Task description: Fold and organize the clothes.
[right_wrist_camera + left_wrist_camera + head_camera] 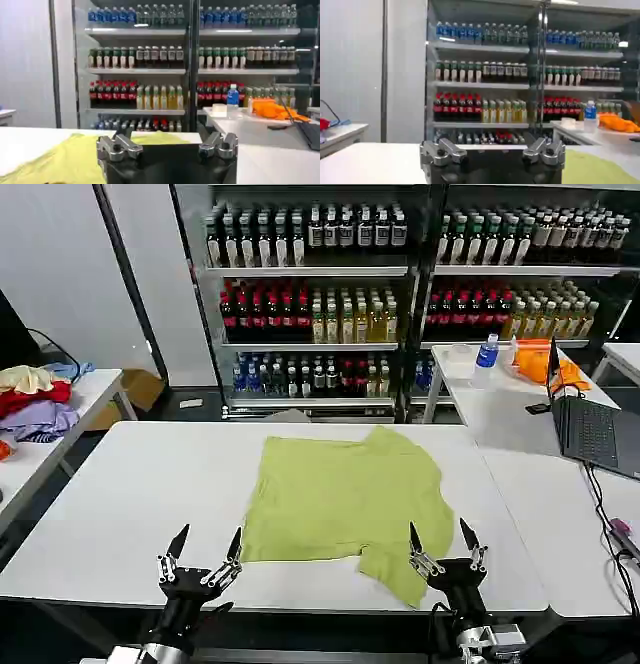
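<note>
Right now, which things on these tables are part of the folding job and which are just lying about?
Part of the job:
green T-shirt, spread on the white table
left gripper, open, at the near table edge
right gripper, open, at the shirt's near corner

Just lying about:
pile of clothes on the left side table
laptop
water bottle
orange cloth
drink shelves

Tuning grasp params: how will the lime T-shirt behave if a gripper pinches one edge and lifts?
Probably floppy: the T-shirt lies flat and rumpled on the white table, so it should drape and sag. Likely light, being thin cloth. Its near corner lies on the table by the open right gripper, so it may drag. The open left gripper waits beside it.
</note>
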{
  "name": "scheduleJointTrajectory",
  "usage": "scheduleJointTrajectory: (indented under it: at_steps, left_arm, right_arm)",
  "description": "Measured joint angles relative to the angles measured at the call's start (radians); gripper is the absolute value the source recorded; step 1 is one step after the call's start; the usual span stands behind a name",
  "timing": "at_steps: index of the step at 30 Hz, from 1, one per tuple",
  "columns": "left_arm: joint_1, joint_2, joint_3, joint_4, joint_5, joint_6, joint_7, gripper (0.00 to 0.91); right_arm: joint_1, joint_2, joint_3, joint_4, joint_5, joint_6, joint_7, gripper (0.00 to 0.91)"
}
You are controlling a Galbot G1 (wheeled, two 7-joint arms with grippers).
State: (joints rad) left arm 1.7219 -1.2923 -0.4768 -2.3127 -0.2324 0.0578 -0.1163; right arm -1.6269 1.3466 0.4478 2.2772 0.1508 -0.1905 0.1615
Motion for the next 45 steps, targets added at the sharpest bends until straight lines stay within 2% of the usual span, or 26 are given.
scheduleJointTrajectory:
  at_steps: [11, 23, 30, 38, 44, 45]
  left_arm:
    - [-0.021, 0.022, -0.013, -0.001, -0.023, 0.055, 0.014, 0.907]
    - [-0.128, 0.120, -0.011, 0.073, -0.081, 0.305, -0.019, 0.907]
    - [-0.204, 0.156, 0.025, 0.145, -0.092, 0.407, -0.056, 0.907]
    - [-0.268, 0.182, 0.061, 0.220, -0.113, 0.464, -0.077, 0.907]
    - [-0.299, 0.173, 0.090, 0.261, -0.128, 0.487, -0.095, 0.907]
    - [-0.303, 0.171, 0.095, 0.265, -0.131, 0.490, -0.099, 0.907]
  right_arm:
    - [0.028, -0.019, -0.007, -0.008, 0.014, -0.108, 0.032, 0.907]
    - [0.069, -0.053, -0.056, -0.071, 0.053, -0.229, 0.081, 0.907]
    - [0.093, -0.056, -0.089, -0.112, 0.076, -0.279, 0.107, 0.907]
    - [0.098, -0.044, -0.119, -0.143, 0.080, -0.308, 0.122, 0.907]
    - [0.086, -0.034, -0.124, -0.147, 0.078, -0.324, 0.128, 0.907]
    - [0.085, -0.032, -0.123, -0.148, 0.078, -0.326, 0.130, 0.846]
